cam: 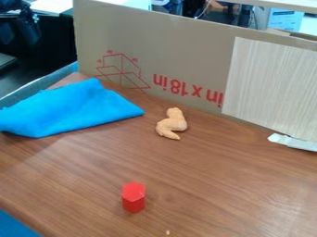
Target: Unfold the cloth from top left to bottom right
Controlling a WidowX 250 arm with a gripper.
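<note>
The blue cloth [68, 109] lies at the left of the wooden table, folded over itself, with one corner pointing right and another up toward the cardboard. Its left end runs to the view's edge. In the dark upper left corner, beyond the cloth and apart from it, is what looks like my black gripper [26, 25], partly cut off by the view's edge.
A tan toy chicken wing [176, 121] lies right of the cloth, and a red hexagonal block [133, 197] stands nearer the front. A cardboard wall [186, 55] closes off the back. A white strip [294, 142] lies at the right.
</note>
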